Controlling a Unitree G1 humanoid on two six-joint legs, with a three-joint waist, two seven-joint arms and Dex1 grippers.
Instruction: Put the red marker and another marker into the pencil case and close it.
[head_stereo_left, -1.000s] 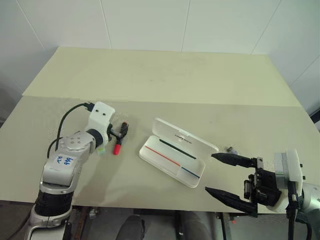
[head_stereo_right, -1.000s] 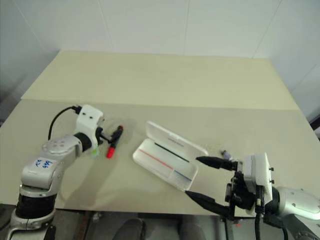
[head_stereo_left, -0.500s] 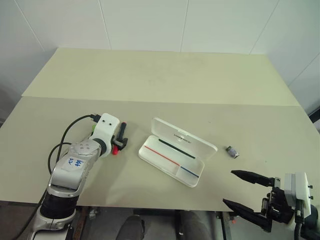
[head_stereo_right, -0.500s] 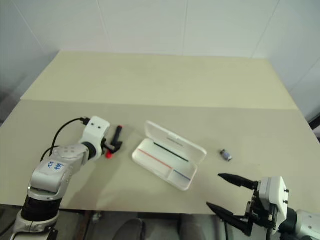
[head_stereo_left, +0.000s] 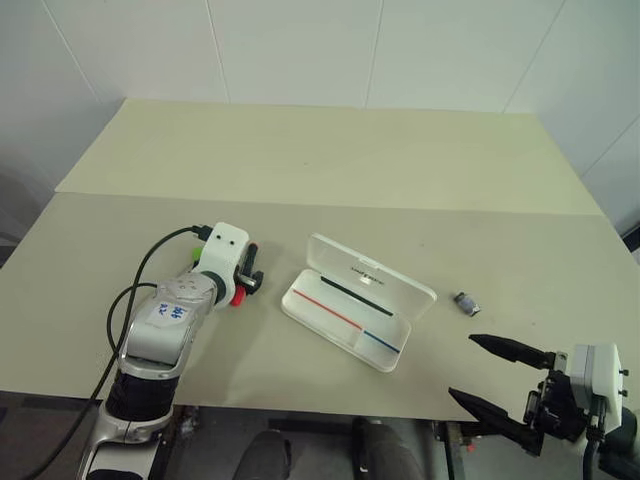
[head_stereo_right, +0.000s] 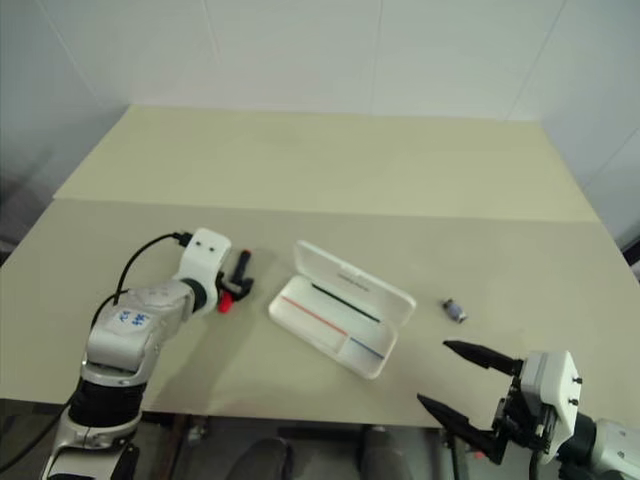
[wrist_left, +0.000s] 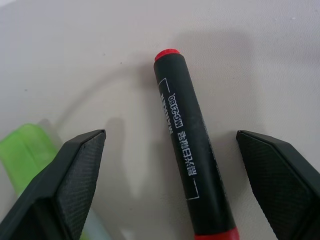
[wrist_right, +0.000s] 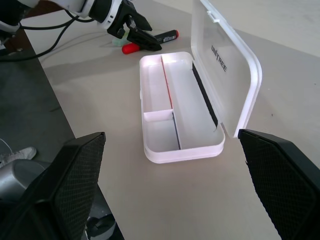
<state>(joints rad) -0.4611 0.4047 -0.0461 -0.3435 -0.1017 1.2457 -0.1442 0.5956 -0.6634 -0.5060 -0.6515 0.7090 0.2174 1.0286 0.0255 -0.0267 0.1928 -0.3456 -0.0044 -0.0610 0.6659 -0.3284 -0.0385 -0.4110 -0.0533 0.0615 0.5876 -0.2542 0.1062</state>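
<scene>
Left gripper (wrist_left: 170, 165) is seen wide open, nothing held. Between its two fingers (wrist_left: 75, 170) the red marker (wrist_left: 187, 145) lies flat on the table (head_stereo_left: 300, 160), touched by neither finger. The marker's long axis runs roughly along the direction the gripper points, so the fingers stand on either side of the black barrel, across its width. Printed lettering is turned upward. A closing of the fingers here is judged likely to catch the barrel crosswise near its middle.

Just beside the marker, on the outer side of one finger, the green highlighter (wrist_left: 25, 155) is partly seen; it lies outside the gap.

To the right of the left gripper, near but apart, the pencil case (head_stereo_left: 345, 325) sits open on the table, its lid (wrist_right: 227, 65) tipped back toward the far side, its tray empty apart from dividers.

Farther right, a small grey piece (head_stereo_left: 465, 302) lies on the table.

Right gripper (head_stereo_left: 495, 375) is held wide open and empty at the near right edge, well apart from both markers. The left arm is plainly the nearer one for the pick.
</scene>
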